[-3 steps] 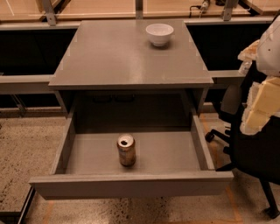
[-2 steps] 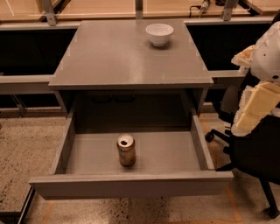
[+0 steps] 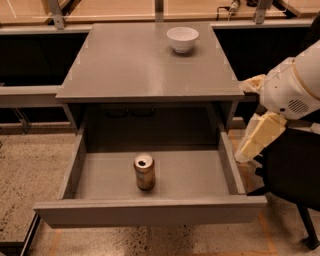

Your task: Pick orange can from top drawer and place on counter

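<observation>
The orange can (image 3: 144, 171) stands upright on the floor of the open top drawer (image 3: 100, 180), near the middle and towards the front panel. Its silver top with the dark opening faces up. The counter (image 3: 135, 62) is the grey square top above the drawer. My gripper (image 3: 257, 137) is at the right, outside the drawer's right wall and above its level, well apart from the can. It holds nothing that I can see.
A white bowl (image 3: 182, 38) sits on the counter at the back right. A dark office chair (image 3: 295, 175) stands right of the drawer, under my arm. A light wooden surface (image 3: 100, 7) runs along the back. The floor is speckled.
My arm and gripper have moved left and a little down, closer to the drawer's right side. The can, the drawer and the bowl have not moved.
</observation>
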You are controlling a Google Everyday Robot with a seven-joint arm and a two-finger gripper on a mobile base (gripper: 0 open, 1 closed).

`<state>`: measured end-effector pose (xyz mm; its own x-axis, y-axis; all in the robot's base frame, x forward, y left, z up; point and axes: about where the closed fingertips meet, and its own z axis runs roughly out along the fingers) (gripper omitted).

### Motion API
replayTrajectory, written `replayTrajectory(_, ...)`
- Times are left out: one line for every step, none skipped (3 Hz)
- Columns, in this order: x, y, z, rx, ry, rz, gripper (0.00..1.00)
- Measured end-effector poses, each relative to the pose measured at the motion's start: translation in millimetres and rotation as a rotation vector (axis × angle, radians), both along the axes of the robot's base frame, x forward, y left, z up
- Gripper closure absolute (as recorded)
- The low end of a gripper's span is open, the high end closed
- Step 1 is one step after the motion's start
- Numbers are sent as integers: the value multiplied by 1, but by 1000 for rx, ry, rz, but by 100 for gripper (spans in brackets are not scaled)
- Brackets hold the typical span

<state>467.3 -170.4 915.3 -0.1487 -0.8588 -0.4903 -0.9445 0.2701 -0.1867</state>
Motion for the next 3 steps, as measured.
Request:
replayTrajectory(6,2,4,8,-23,-8,0)
replayTrajectory(2,-6,3,-27,-20,-50,0)
replayTrajectory(2,-1,-24,23,5,-70,0)
